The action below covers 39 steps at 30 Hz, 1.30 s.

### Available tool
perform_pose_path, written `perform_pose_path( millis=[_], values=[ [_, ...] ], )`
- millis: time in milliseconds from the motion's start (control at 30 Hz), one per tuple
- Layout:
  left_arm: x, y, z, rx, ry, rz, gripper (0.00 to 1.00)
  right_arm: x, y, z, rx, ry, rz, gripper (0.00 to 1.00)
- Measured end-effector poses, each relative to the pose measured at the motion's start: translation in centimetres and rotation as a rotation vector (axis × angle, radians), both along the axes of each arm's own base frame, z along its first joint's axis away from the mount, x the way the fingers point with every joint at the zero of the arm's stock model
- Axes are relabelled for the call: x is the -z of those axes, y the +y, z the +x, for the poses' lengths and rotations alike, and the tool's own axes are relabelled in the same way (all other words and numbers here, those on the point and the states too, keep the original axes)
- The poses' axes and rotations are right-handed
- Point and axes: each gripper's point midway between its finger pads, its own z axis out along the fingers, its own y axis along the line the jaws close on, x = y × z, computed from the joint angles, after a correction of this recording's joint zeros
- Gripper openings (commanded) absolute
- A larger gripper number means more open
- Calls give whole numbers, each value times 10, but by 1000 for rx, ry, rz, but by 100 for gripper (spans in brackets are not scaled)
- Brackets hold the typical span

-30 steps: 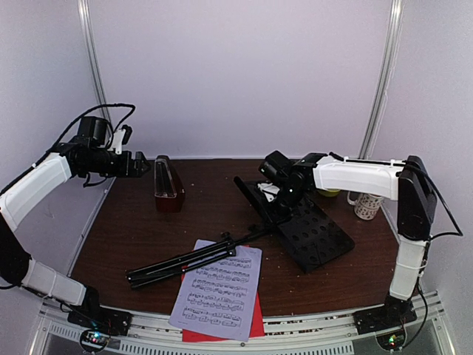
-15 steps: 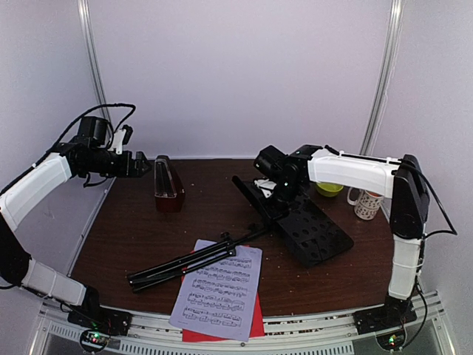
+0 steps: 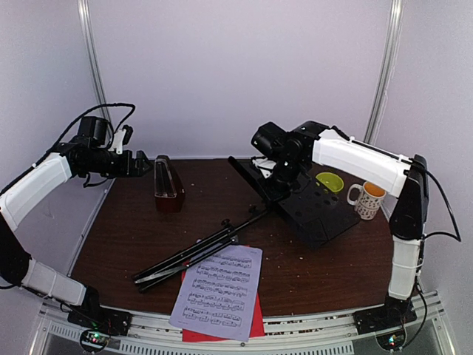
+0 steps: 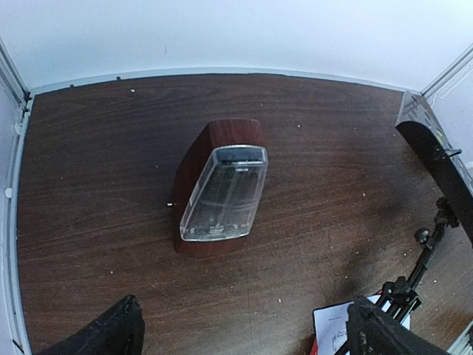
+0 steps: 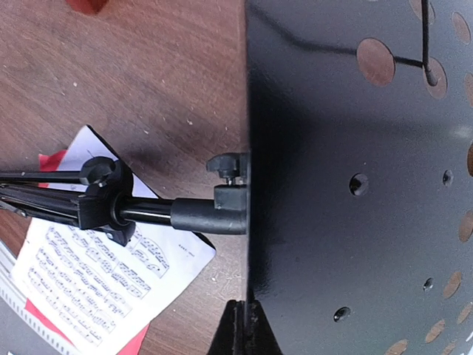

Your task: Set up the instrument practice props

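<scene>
A: The right tool is clamped on the desk edge of the music stand, whose feet trail on the worktop
B: It should tip it up slowly about those feet; the left tool gapes empty

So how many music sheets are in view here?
2. A white sheet lies at the table's near edge, by the stand's legs; a red sheet lies under it, only its edges showing. More could be hidden beneath.
</scene>
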Motion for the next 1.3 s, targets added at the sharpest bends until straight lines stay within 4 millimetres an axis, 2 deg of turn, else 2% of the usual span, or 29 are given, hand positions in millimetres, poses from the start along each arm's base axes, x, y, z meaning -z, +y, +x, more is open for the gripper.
perform_pose_path(
  millis=[233,467,633,1100,1167,1300],
  values=[
    [0,-1,0,0,3,-11,98,-49,3,6,-4,-93,20,0],
    [-3,-4,-1,9,4,-31,98,-67,-12,6,17,-169,-40,0],
    [-7,-9,-2,25,1,-55,98,-97,-26,9,9,-292,-80,0],
    [-42,-15,-4,52,-75,-104,98,-245,-77,12,-39,-828,-199,0],
    [-48,-17,-5,57,-92,-117,98,-269,-81,11,-51,-917,-229,0],
    [-59,-20,-6,66,-124,-140,98,-301,-75,8,-104,-1048,-283,0]
  ],
)
